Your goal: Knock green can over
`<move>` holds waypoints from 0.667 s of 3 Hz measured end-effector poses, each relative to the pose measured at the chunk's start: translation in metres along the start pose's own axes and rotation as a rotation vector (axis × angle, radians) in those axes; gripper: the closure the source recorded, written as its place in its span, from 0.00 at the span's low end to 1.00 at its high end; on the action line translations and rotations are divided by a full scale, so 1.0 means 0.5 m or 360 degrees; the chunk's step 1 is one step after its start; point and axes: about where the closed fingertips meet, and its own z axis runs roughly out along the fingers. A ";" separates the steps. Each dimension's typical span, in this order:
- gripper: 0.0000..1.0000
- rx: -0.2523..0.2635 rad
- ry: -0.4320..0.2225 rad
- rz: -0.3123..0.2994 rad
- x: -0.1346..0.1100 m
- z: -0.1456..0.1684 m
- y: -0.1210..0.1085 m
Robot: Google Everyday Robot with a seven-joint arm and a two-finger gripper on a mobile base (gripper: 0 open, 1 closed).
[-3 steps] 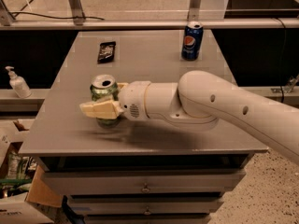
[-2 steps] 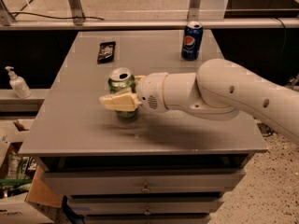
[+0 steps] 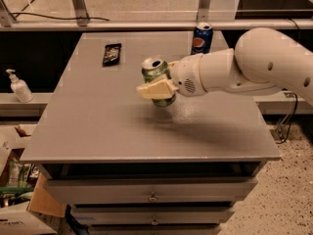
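Gripper: the gripper [image 3: 152,84] is over the middle of the table [image 3: 98,131], a little right of centre, at the end of the white arm [image 3: 244,70] that reaches in from the right edge.
Tool state: a cream finger [image 3: 155,88] lies across the near side of the green can [image 3: 157,77]; the other finger sits behind it, so the jaws are clamped on the can.
Green can: held in the gripper near the table's centre, tilted with its open silver top leaning up and to the left. A shadow lies on the tabletop below it; whether its base touches the surface cannot be told.
Change in can position: against the two earlier views, the can has travelled from the left-centre of the table towards the right and slightly towards the far edge.
Change in can pose: it stood nearly upright before; it leans more now.
Change in arm: the arm has drawn back to the right, so less of it crosses the table.
Blue Pepsi can [image 3: 201,38]: upright near the far right edge, in the same spot as before, well apart from the gripper.
Dark packet [image 3: 112,54]: flat at the far left of the table, unmoved.
Pump bottle [image 3: 18,87]: on the low ledge left of the table, unmoved.
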 end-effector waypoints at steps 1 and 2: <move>1.00 -0.0035 0.0201 -0.0107 0.020 -0.026 -0.040; 1.00 -0.0072 0.0424 -0.0198 0.051 -0.065 -0.076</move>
